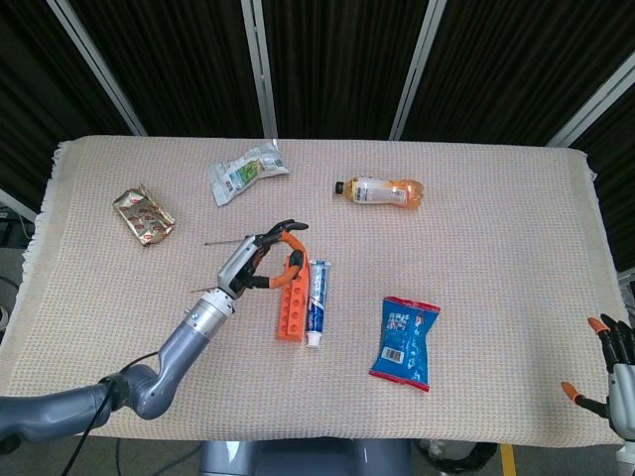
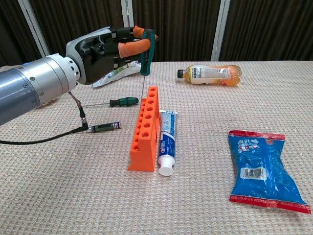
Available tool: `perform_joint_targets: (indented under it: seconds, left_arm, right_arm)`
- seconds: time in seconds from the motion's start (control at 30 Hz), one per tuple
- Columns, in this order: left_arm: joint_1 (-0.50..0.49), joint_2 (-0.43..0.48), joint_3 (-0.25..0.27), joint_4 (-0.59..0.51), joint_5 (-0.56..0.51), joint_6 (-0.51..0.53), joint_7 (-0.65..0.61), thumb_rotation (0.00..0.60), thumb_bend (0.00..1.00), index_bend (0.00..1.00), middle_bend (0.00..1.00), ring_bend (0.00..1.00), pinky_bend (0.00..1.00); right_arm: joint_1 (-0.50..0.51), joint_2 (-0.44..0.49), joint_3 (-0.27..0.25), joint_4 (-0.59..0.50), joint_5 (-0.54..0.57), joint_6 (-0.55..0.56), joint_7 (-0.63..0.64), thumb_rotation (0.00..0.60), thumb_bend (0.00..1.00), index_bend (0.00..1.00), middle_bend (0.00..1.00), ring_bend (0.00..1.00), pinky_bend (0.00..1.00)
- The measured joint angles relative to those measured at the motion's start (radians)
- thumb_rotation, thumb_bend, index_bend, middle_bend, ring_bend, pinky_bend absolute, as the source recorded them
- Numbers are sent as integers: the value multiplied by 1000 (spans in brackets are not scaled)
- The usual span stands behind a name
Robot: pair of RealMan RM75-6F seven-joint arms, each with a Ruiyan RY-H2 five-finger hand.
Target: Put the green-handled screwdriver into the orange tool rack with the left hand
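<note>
Left hand (image 2: 105, 46) pinches the green-handled screwdriver (image 2: 146, 49) upright over the orange tool rack (image 2: 145, 128) — it should keep the shaft vertical, centred on a hole, and lower slowly.

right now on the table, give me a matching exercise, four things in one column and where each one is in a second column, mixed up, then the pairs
Things:
1. toothpaste tube
2. green-handled screwdriver
3. drink bottle
4. blue snack bag

Places:
A. lying at the far side of the table, cap pointing left in the chest view
B. lying alongside the orange tool rack
C. held upright in the left hand, above the rack
D. flat on the cloth at the near right in the chest view

Pairs: 1-B, 2-C, 3-A, 4-D
</note>
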Motion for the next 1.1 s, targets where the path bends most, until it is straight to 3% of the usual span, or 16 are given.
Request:
perform_joint_targets:
  seconds: [1.1]
  left_arm:
    - [-35, -26, -3, 37, -39, -20, 8, 600, 413, 637, 156, 0, 0]
  right_arm:
    - [0, 2, 9, 11, 18, -12, 12, 600, 0, 117, 73, 0, 11]
